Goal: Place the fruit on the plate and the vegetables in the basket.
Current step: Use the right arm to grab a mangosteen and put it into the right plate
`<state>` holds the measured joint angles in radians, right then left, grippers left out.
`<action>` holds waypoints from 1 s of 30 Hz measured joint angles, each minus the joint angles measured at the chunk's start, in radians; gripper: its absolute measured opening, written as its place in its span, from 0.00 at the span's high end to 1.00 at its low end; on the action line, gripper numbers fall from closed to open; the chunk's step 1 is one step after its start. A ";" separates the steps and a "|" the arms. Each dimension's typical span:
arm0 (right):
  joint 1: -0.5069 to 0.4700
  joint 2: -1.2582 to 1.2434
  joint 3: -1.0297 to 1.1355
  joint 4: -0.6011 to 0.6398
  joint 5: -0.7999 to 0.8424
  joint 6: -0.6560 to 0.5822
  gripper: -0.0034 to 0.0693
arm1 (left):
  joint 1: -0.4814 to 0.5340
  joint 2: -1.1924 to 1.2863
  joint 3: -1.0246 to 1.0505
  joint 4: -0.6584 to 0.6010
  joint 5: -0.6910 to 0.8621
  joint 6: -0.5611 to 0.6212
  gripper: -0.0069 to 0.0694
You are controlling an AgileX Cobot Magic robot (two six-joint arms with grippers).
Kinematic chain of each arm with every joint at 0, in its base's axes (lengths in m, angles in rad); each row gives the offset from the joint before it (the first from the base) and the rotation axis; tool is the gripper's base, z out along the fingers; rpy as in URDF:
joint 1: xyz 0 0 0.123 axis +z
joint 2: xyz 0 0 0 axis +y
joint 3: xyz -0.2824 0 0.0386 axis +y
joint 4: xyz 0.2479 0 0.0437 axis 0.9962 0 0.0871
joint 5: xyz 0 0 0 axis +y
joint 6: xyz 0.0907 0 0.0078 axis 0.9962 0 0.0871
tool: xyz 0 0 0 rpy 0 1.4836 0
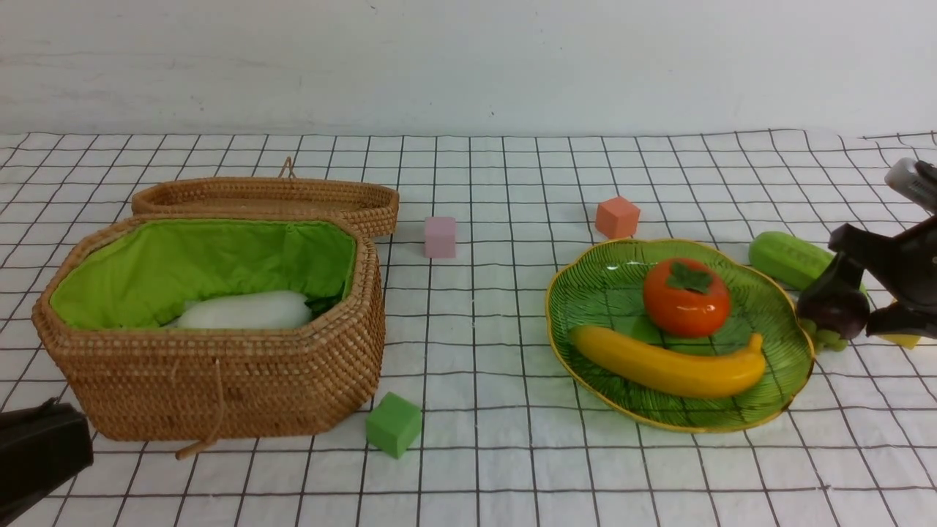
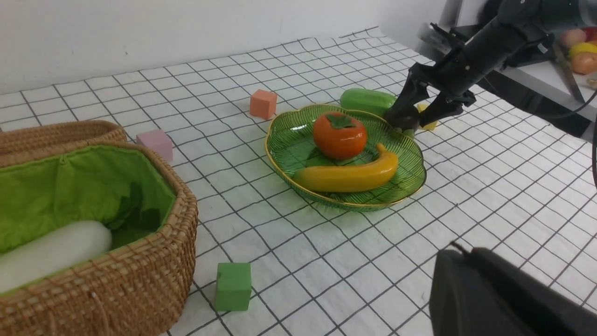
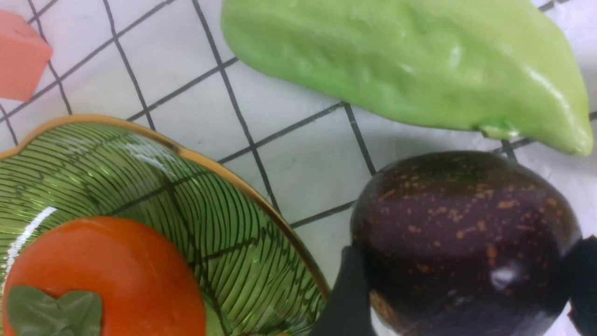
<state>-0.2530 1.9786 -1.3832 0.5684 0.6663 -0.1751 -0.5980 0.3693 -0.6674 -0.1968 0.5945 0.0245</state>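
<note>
The green glass plate (image 1: 578, 293) holds the orange persimmon (image 1: 686, 296) and the yellow banana (image 1: 666, 366). Just right of its rim sits the dark-purple mangosteen (image 1: 834, 304). My right gripper (image 1: 853, 307) has a finger pressed on each side of it, as the right wrist view shows (image 3: 464, 289). The light-green cucumber (image 1: 787, 260) lies on the cloth right behind the mangosteen. The white radish (image 1: 245, 311) lies inside the green-lined wicker basket (image 1: 219, 380) at the left. My left gripper (image 2: 459, 249) is shut and empty, raised high over the table at the near left (image 1: 36, 446).
The basket's lid (image 1: 271, 197) lies open behind it. Foam cubes dot the checked cloth: pink (image 1: 440, 236), orange (image 1: 617, 217) behind the plate, green (image 1: 394, 424) by the basket's front corner, yellow (image 1: 904, 339) under my right arm.
</note>
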 joint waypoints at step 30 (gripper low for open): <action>0.001 0.056 -0.019 0.053 -0.033 0.000 0.16 | 0.000 0.000 0.000 0.000 -0.012 0.000 0.88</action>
<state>-0.2521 2.0344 -1.4020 0.6218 0.6332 -0.1751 -0.5980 0.3693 -0.6674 -0.1968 0.5829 0.0245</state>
